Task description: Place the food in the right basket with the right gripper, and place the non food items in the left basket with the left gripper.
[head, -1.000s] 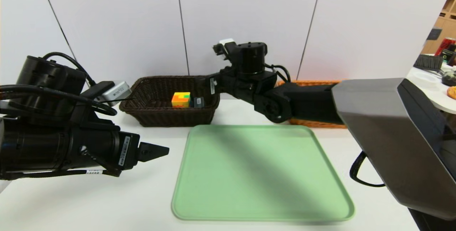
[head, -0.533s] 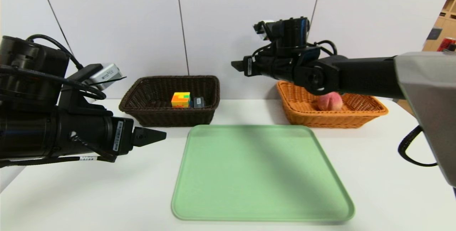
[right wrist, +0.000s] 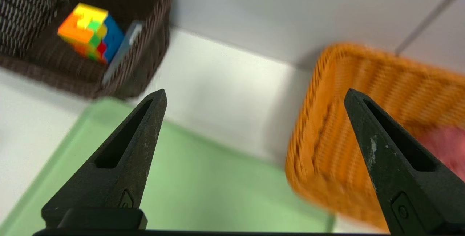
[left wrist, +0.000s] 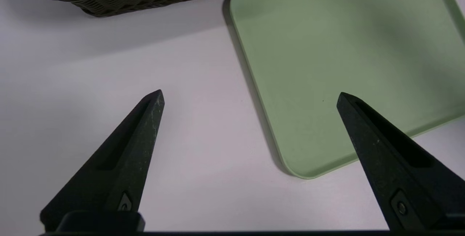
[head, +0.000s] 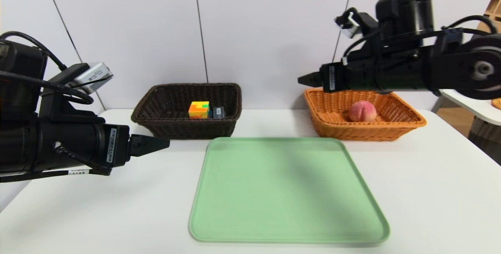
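Tray [head: 289,191] at 6 o'clock: smooth green, rounded corners. Your left gripper [left wrist: 250,92], at 9, has eased outward, wide, nothing held. Your right gripper [right wrist: 256,90], wide and holding nothing, has swung off the dark basket [head: 191,128] to 1 o'clock. That uncovers the orange basket [head: 356,132] at 2: flared wicker, fuzzy-looking pink peach [head: 362,111] inside. At 11, dark weave holds the blocky bright cube [head: 199,110] beside the slim grey case [head: 218,112]. Sorting looks done; you're likely just retreating.
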{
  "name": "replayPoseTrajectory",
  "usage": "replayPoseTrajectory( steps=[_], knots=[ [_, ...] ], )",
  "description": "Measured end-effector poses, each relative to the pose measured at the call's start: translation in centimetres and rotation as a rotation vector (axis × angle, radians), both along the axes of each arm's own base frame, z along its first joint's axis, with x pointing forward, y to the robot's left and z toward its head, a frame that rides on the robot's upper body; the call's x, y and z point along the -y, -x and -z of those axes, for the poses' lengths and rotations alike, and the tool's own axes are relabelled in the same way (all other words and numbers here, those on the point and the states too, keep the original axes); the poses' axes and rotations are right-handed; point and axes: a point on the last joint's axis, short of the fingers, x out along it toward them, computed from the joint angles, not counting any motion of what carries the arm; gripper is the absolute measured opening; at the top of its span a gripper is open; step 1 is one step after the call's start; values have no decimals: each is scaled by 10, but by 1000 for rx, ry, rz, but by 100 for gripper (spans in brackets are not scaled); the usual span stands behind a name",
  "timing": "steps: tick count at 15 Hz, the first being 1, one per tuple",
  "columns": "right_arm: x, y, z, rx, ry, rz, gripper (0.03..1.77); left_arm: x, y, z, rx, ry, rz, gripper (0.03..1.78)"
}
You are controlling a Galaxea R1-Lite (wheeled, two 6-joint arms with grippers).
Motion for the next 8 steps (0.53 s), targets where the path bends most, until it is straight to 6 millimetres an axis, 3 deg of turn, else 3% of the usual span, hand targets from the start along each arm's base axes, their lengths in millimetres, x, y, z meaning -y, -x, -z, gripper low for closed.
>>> replayPoseTrajectory(
  steps=[4,8],
  knots=[
    [37,74,10,-87,14,12,169,-1,3,4,-11,-3,-1,169],
    [61,132,23,-133,16,-1,169,-3,9,11,-27,-9,0,169]
  ],
)
